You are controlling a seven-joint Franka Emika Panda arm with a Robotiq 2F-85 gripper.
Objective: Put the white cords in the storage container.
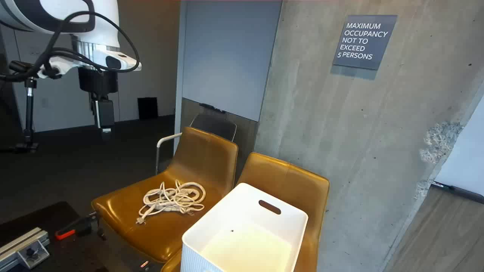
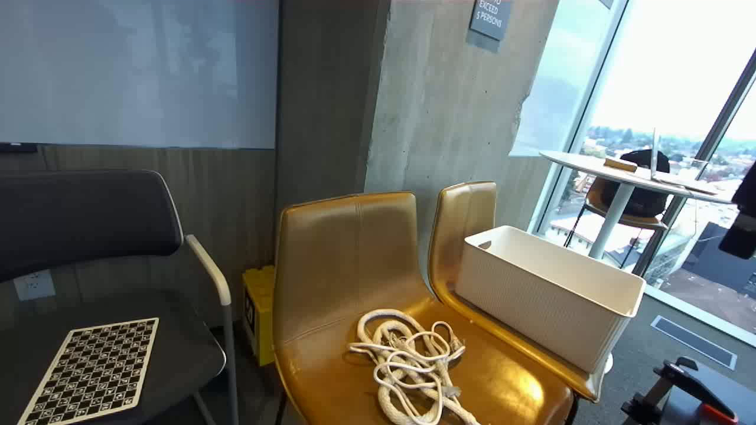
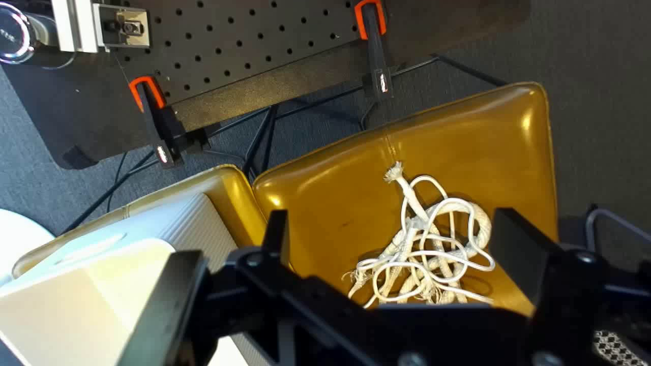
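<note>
Tangled white cords, thick and thin, lie in a loose heap on a tan chair seat. They show in both exterior views (image 1: 172, 207) (image 2: 434, 378) and in the wrist view (image 3: 407, 248). The white storage container (image 1: 249, 209) stands on the neighbouring tan chair, with its open top up. It also shows in an exterior view (image 2: 531, 301) and at the lower left of the wrist view (image 3: 66, 315). Its visible inside holds no cords. My gripper (image 1: 104, 126) hangs high above and away from the cords. In the wrist view the gripper (image 3: 392, 223) is open and empty, its fingers framing the cords from above.
The chair seat (image 1: 124, 196) under the cords has a raised backrest (image 2: 348, 254). A dark perforated table (image 3: 229, 46) with orange-tipped clamps (image 3: 374, 30) borders the chairs. A black chair (image 2: 88, 224) holds a patterned board (image 2: 94, 372). A concrete wall (image 1: 340, 132) rises behind.
</note>
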